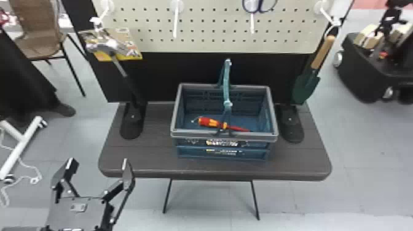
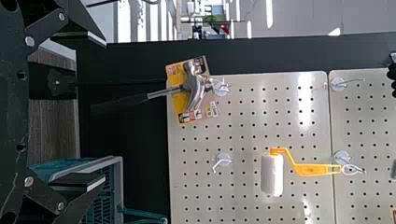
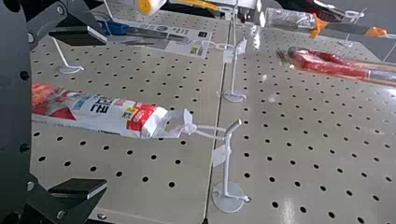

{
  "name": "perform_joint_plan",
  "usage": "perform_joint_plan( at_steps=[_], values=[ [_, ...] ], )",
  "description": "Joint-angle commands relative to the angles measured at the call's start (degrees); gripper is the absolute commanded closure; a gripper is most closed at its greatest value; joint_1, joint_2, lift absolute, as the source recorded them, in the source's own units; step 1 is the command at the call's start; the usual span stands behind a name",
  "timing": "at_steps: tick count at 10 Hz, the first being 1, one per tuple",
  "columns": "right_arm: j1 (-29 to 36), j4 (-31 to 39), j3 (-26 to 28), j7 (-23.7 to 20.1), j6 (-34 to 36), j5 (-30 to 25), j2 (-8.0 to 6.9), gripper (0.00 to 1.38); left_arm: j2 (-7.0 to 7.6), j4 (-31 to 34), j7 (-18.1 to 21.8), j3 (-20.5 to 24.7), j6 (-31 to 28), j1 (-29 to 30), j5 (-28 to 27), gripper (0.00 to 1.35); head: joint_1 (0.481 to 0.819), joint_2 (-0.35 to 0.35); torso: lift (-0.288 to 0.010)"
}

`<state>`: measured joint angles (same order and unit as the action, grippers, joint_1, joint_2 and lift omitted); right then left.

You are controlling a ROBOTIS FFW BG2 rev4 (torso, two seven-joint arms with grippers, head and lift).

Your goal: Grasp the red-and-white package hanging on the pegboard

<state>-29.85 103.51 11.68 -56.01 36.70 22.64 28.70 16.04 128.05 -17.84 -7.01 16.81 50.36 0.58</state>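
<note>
**Operator:** State the progress of the grasp.

**Technician:** Approach: apparently near completion. Grasp: not made. In the right wrist view, the right gripper (image 3: 106, 112), a black two-finger unit, stands near the flat, soft-looking red-and-white package (image 3: 116, 114). Its two fingers are spread wide, one along each long side of the package, with nothing pinched.

**Operator:** Where is the package held?

**Technician:** On the cream perforated pegboard (image 3: 140, 199). A thin white looped tie (image 3: 189, 128) at its narrow end hangs on a white rod-shaped hook (image 3: 227, 163). The lower part of the package lies across the span between the fingers; whether it is deep enough for a firm grip cannot be told.

**Operator:** Status of the other unit?

**Technician:** The left gripper (image 1: 98, 159), also black and two-fingered, is at the front left of the dark brown rectangular table (image 1: 147, 159), in free air. Its fingers are spread and empty. The task appears to need no action from it.

**Operator:** List the remaining steps.

**Technician:** 1. Confirm the package is centred between the right fingers, advancing if needed. 2. Close both fingers on the package. 3. Verify the hold. Caution: closing off-centre may swing the package on its tie.
</note>
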Motion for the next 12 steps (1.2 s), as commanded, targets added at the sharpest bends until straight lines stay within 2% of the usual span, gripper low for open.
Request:
perform_joint_plan(
  at_steps=[1, 4, 6, 7, 8, 9, 10, 12],
  values=[
    [-1.6, -2.7, -1.4, -0.8, 1.5, 0.4, 0.48, 0.21, -0.05, 0.0, 0.0, 0.0, 0.0, -0.2, 0.0, 0.28, 0.819, 0.008, -0.100],
    [-8.4, -12.4, -9.2, -5.2, 2.3, 5.4, 1.71, 0.21, 0.30, -0.6, 0.0, -0.6, -0.4, -1.6, 0.4, 0.28, 0.819, 0.008, -0.100],
    [-10.1, -15.5, -11.9, -6.7, 1.0, 9.5, 1.71, 0.26, 0.83, -1.0, 0.0, -1.4, -0.5, -2.6, 0.7, 0.28, 0.819, 0.008, -0.100],
    [-9.6, -15.1, -11.6, -6.7, 1.0, 7.8, 1.71, 0.70, 0.74, -1.0, 0.0, -1.2, -0.4, -2.2, 1.0, 0.28, 0.819, 0.008, -0.100],
    [-9.0, -15.1, -11.0, -6.6, 1.0, 6.7, 1.71, 1.01, 0.74, -1.0, 0.0, -1.2, -0.2, -2.0, 1.0, 0.28, 0.819, 0.008, -0.100],
    [-8.4, -14.7, -10.5, -6.5, 1.1, 6.7, 1.62, 1.04, 0.74, -1.0, 0.0, -1.2, -0.2, -2.0, 1.1, 0.28, 0.819, 0.008, -0.100],
    [-8.4, -14.7, -10.4, -6.3, 1.4, 6.7, 1.62, 1.26, 0.74, -1.0, 0.0, -1.2, -0.2, -2.1, 1.0, 0.28, 0.819, 0.008, -0.100],
    [-8.5, -14.3, -9.9, -6.0, 1.4, 6.5, 1.62, 1.29, 0.83, -1.0, 0.0, -1.2, -0.2, -2.1, 1.1, 0.28, 0.819, 0.008, -0.100]
  ],
)
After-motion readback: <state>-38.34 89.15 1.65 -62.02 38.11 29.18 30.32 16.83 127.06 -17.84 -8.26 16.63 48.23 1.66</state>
